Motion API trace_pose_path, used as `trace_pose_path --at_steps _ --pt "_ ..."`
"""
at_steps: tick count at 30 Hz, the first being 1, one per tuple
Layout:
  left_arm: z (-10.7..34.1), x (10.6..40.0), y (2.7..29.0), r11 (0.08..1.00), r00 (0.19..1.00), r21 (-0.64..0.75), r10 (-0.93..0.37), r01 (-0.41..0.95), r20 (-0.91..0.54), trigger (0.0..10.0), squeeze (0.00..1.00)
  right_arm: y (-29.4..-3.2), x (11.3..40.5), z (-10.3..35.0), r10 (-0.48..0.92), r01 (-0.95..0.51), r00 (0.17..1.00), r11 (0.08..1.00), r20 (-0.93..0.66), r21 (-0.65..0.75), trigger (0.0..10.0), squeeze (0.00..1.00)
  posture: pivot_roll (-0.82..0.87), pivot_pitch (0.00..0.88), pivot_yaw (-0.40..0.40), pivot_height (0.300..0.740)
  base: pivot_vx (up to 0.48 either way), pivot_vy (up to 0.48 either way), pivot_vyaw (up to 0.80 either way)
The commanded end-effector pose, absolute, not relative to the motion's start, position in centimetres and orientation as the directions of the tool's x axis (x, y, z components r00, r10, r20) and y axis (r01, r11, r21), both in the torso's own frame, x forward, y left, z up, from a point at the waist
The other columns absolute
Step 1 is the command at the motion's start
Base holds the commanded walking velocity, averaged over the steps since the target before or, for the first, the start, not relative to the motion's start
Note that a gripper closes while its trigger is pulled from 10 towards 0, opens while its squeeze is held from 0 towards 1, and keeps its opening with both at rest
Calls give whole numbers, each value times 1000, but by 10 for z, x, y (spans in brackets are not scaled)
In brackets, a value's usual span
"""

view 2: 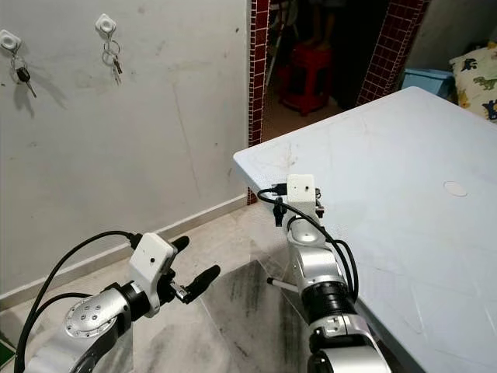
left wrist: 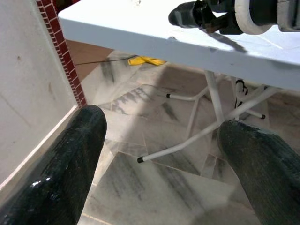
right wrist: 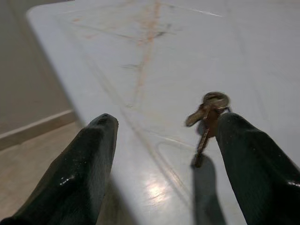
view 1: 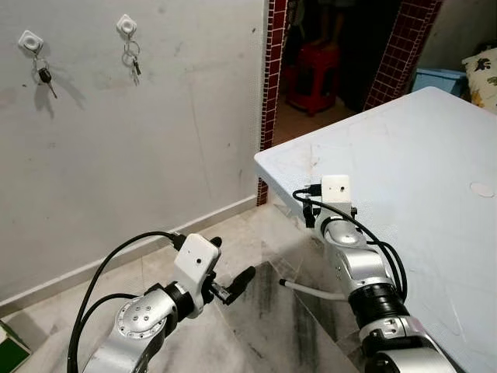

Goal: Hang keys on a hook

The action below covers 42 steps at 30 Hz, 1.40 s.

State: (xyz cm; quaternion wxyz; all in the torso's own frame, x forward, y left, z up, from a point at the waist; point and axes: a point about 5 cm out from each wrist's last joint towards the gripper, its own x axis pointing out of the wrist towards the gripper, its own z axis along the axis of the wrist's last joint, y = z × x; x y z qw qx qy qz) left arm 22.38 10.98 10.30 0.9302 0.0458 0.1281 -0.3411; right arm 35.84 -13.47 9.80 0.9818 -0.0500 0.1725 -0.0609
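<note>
While fingers [right wrist: 84, 173] spread, right gripper [right wrist: 161, 164] over table [right wrist: 197, 42], keys [right wrist: 206, 115] beside.

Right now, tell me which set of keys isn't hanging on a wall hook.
The brass keys lying on the white table, between the right gripper's open jaws; the other two sets hang on wall hooks.

Right pincer [right wrist: 161, 159] behind its wrist

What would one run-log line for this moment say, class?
right gripper: open, over table corner, keys beside one finger, not gripped | left gripper: open, above floor | wall hooks: two, each holding keys
</note>
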Motion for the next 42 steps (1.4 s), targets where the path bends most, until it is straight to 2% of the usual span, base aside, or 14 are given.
trace_pose_path --at_steps 1,6,20,27,32,35,42 --pt "103 223 108 754 729 6 -632 656 -263 10000 0 -140 364 104 -173 143 938 983 -302 -120 10000 0 91 13 -16 740 0 0 0" --pt "104 222 108 756 732 8 -631 654 -257 10000 0 -146 366 104 -200 171 931 978 -305 -118 10000 0 91 15 -17 740 0 0 0" --pt "104 223 105 757 734 10 -631 654 -249 10000 0 -144 367 85 -127 118 905 992 -405 -47 10000 0 100 24 -25 740 0 0 0" --pt "105 222 106 767 746 14 -620 642 -242 10000 0 -151 375 96 -167 162 916 986 -366 -43 10000 0 113 28 -32 740 0 0 0" --pt "114 225 108 798 787 12 -591 602 -176 10000 0 -152 377 101 -149 150 929 988 -339 -24 10000 0 107 31 -31 740 0 0 0" --pt "124 233 115 849 845 29 -522 528 -120 10000 0 -151 377 106 -96 97 954 995 -284 -11 10000 0 106 34 -29 740 0 0 0" --pt "128 240 129 885 883 29 -461 465 -93 10000 0 -147 364 116 21 -35 987 995 -160 -88 10000 0 88 40 -14 740 0 0 0"
